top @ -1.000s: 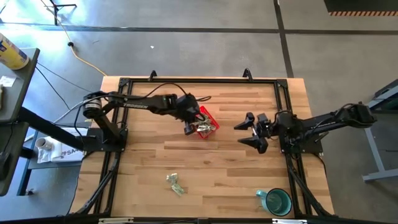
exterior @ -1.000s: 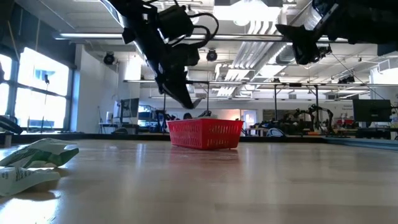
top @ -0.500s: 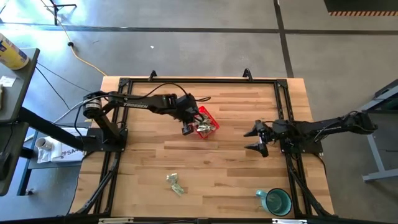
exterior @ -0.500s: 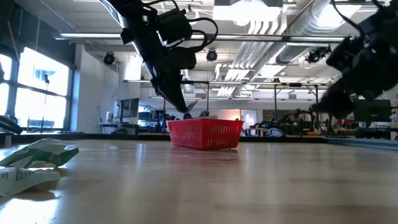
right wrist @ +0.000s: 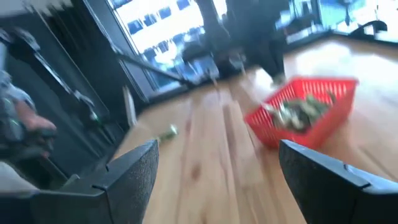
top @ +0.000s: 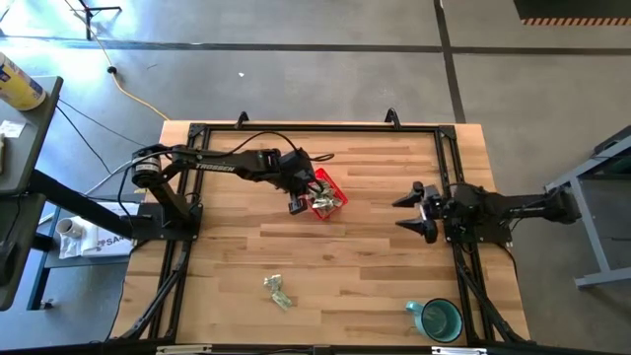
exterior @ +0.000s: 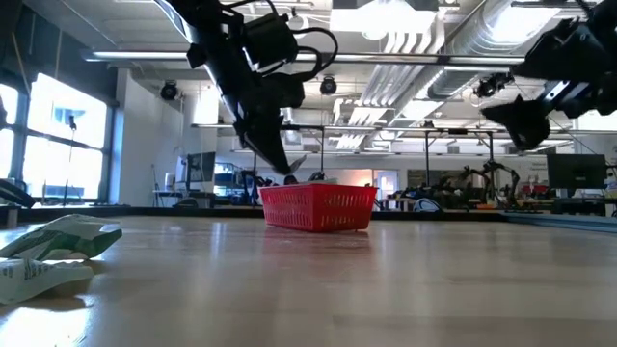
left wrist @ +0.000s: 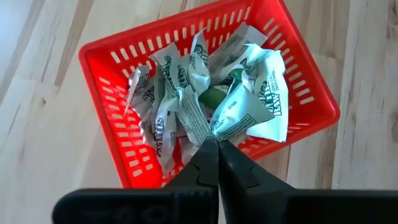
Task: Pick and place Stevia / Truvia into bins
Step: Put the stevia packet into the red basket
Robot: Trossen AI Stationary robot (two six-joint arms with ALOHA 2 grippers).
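The red basket [top: 338,191] stands on the table just behind the middle and holds several green-and-white Stevia packets [left wrist: 180,93]. My left gripper [top: 298,205] hangs over the basket's near-left corner, pointing down, just above the rim in the low view [exterior: 288,174]. It is shut on one packet [left wrist: 252,102]. My right gripper [top: 405,213] is open and empty, raised above the table near the right edge. A few loose packets [top: 277,291] lie on the table near the front left; they also show in the low view [exterior: 53,249]. My left gripper pinches the lower corner [left wrist: 219,129] of a white-and-green packet between its two shut fingertips. The fingers come from above, slanting down over the basket's near wall. The rest of the packet lies on the heap of packets in the basket.
A teal mug [top: 440,319] stands at the front right corner. A black frame [top: 315,129] runs around the tabletop. Bare wood lies between the basket and my right gripper and across the middle of the table.
My left gripper has sunk a little toward the basket, its fingers staying shut. My right gripper has drawn back toward the table's right edge, staying open.
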